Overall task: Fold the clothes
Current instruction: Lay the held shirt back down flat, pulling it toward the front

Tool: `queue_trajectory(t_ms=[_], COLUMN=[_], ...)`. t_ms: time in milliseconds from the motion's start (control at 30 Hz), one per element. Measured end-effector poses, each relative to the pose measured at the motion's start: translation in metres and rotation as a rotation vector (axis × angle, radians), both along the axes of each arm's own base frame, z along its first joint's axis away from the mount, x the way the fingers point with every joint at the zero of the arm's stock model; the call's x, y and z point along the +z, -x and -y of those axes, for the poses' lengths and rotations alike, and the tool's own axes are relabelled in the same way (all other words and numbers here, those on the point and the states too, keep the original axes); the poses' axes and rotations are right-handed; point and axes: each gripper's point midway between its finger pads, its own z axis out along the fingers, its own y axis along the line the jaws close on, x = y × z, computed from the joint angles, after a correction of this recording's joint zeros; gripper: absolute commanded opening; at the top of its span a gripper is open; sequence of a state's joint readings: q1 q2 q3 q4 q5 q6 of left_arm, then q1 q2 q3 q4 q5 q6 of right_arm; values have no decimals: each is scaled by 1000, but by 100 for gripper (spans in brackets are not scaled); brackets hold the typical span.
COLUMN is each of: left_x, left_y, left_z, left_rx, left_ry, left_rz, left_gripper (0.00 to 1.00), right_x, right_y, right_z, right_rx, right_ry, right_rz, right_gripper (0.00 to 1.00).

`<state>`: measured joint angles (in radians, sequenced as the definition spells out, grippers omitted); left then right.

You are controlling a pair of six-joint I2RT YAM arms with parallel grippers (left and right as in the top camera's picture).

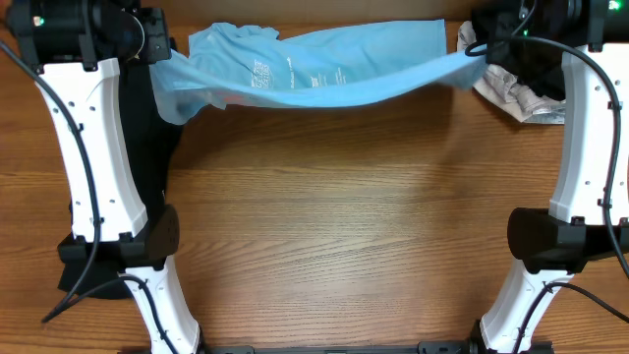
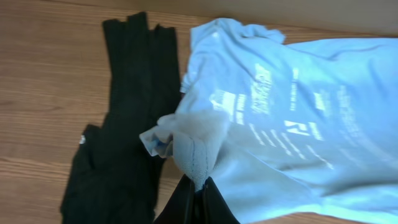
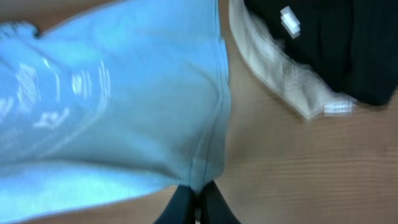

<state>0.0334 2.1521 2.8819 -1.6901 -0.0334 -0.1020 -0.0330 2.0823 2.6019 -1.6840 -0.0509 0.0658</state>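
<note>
The bench (image 1: 324, 216) is bare wood across its middle, and all the cloth lies along the far edge and down the left side. The light blue T-shirt (image 1: 314, 64) is the biggest thing up there. It is stretched between my two arms with its long axis running left to right, and it sags a little in the centre. The shadow under it suggests its near edge hangs clear of the wood.

Neither arm is nearer, since each holds one end. As I judge it, the next move depends on both drawing the shirt toward me together and laying it flat.

A black garment (image 2: 124, 124) lies on the bench under the left end. At the right end are a pale patterned cloth (image 3: 280, 68) and another dark piece (image 3: 336, 43).

The left gripper (image 2: 199, 186) is closed on a bunched corner of the shirt. The right gripper (image 3: 198, 200) is pinched shut on an edge beside a seam.

White lettering (image 2: 261, 93) runs across the blue cloth, too blurred and crumpled for me to read. A small white label (image 3: 290, 18) on the dark piece is just as illegible.
</note>
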Motion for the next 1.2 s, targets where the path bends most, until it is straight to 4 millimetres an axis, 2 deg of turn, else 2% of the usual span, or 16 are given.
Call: queue_trajectory(t_ms=[100,233,333,467,600,700,900,967,1067,1200], left_x=[2,-12,-30,-55,-67,-73,-93,-95,-88,-73], left_y=[9,32,55,99,142,173,227,236,251,254], left_z=[9,19,20,15,11,10,11,11,11,8], left_rx=[-28,-51,-47,21,80,115,195,212,245,265], left_ry=[39,64,71,65,59,63,90,98,123,132], left_rz=[-12,-100,-194,-324,-379,-394,-418,-401,-314,-173], left_gripper=[4,4,4,4,4,4,4,4,4,4], right_x=[-4,-10,-12,-14,-28,-41,-58,-57,-53,-51], right_y=[8,34,67,119,169,200,246,254,261,256], right_z=[-2,-4,-5,-5,-4,-1,2,2,1,2], right_rx=[-15,-31,-37,-46,-81,-150,-291,-316,-349,-369], right_ry=[-19,-35,-37,-32,-30,-40,-71,-80,-94,-106], right_rz=[-31,-88,-135,-152,-177,-209,-255,-256,-234,-204], right_gripper=[4,4,4,4,4,4,4,4,4,4])
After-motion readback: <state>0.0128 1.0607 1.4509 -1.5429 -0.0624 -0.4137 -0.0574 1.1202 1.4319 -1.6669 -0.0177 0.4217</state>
